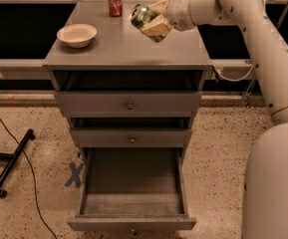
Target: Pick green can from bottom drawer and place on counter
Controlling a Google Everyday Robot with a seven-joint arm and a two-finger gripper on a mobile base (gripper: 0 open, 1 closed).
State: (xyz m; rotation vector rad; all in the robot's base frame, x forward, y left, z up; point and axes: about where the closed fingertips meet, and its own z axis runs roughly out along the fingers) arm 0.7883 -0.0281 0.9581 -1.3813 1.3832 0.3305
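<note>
The green can [143, 16] is held tilted in my gripper [155, 19], its silver end facing left and up. The gripper is shut on it, above the front middle of the counter [128, 46], the grey cabinet top. The white arm reaches in from the upper right. The bottom drawer [132, 193] is pulled fully open and its tray holds nothing.
A red cola can [114, 0] stands at the back of the counter, left of the gripper. A pale bowl [76, 34] sits on the counter's left side. The two upper drawers [129, 105] stand slightly open. A black cable and stand leg [11, 162] lie on the floor at left.
</note>
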